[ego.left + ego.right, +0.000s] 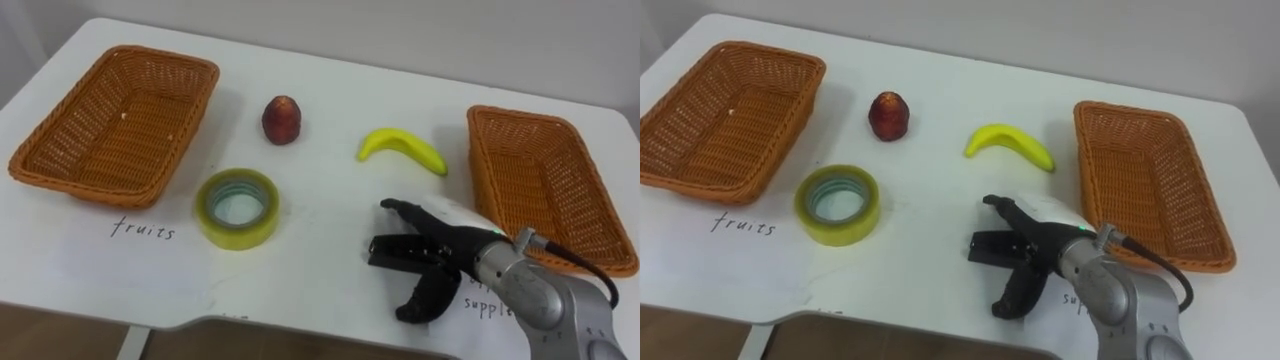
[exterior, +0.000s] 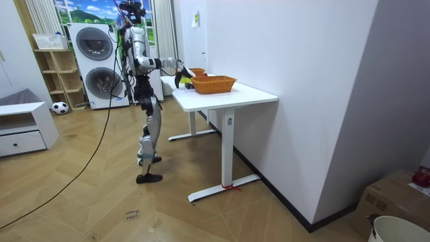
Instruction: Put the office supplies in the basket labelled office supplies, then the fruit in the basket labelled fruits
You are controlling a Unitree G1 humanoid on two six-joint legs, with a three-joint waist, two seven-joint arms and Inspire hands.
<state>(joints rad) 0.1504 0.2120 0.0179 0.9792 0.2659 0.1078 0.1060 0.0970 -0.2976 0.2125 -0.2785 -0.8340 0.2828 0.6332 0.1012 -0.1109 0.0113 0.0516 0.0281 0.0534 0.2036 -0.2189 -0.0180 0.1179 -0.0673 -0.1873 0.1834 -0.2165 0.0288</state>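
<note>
The robot's right hand (image 1: 445,252) hangs open, fingers spread, over the white counter (image 1: 330,230), between the yellow tape roll (image 1: 237,208) and the right-hand woven wicker basket (image 1: 545,180).

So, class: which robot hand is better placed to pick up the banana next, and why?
Right, most likely. The right robot hand is open above the table, close in front of the banana, nearer to it than to the tape.

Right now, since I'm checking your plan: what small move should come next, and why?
Probably close the right hand on the black object between its fingers. That hand is open and empty, the object lies loose on the table, and it likely belongs in the right basket beside the hand.
</note>
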